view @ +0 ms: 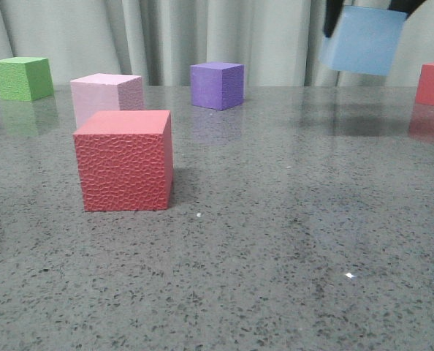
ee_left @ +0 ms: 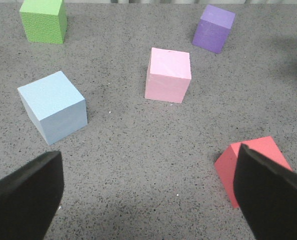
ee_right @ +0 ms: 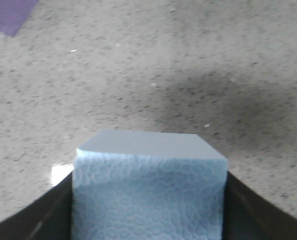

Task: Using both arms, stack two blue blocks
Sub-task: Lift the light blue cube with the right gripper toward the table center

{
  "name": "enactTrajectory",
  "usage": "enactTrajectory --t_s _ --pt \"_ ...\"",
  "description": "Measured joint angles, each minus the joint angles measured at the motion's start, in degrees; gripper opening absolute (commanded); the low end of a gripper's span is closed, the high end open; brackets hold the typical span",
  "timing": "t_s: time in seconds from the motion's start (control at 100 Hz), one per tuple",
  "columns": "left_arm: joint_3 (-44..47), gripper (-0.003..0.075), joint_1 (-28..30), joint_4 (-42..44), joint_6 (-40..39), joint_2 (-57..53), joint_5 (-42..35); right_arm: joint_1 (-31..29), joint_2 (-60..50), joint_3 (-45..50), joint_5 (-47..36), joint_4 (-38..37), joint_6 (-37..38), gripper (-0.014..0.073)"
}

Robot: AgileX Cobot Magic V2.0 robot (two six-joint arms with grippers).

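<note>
Front view: hanging well above the grey speckled table [view: 275, 256], at the far right, a pale blue block [view: 364, 40], tilted, with black parts of the right gripper [view: 367, 9] showing at its upper corners. Casting a soft shadow on the tabletop below. Standing on the table: a red pebbled cube [view: 123, 161] nearest, a pink cube [view: 106, 97] just behind it, a green cube [view: 23, 78] far left, a purple cube [view: 217, 85] at the back, another red cube [view: 433, 85] at the right edge. Not showing the second blue block here.

Left wrist view: resting on the table, apart from everything else, the second blue block [ee_left: 52, 106], with the left gripper [ee_left: 148, 192] hovering above, fingers [ee_left: 26, 200] spread wide and holding nothing. Partly hiding the red cube behind one finger.

Right wrist view: pinching the carried block between two dark fingers [ee_right: 36, 220], pressing flat against opposite side faces.

Judging by the look, handling as foam: light, slightly yielding, matte with a faint cell texture, so unlikely to be slipping or breaking. Worth gripping on two opposite flat faces near the middle, squarely, not too hard, since squeezing could be denting the foam or twisting the cube; already tilting in the grip, so needing levelling before setting down.

Showing no brand, label or writing anywhere.
</note>
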Motion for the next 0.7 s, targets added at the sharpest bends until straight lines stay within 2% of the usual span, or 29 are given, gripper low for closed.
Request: enactTrajectory --t_s 0.22,0.7 --pt "0.00 0.0652 0.00 0.00 0.00 0.00 0.00 4.44 0.26 -0.05 -2.06 0.00 3.65 0.0371" --pt "0.00 0.0652 0.00 0.00 0.00 0.00 0.00 9.36 7.73 -0.28 -4.95 0.08 8.16 0.0371"
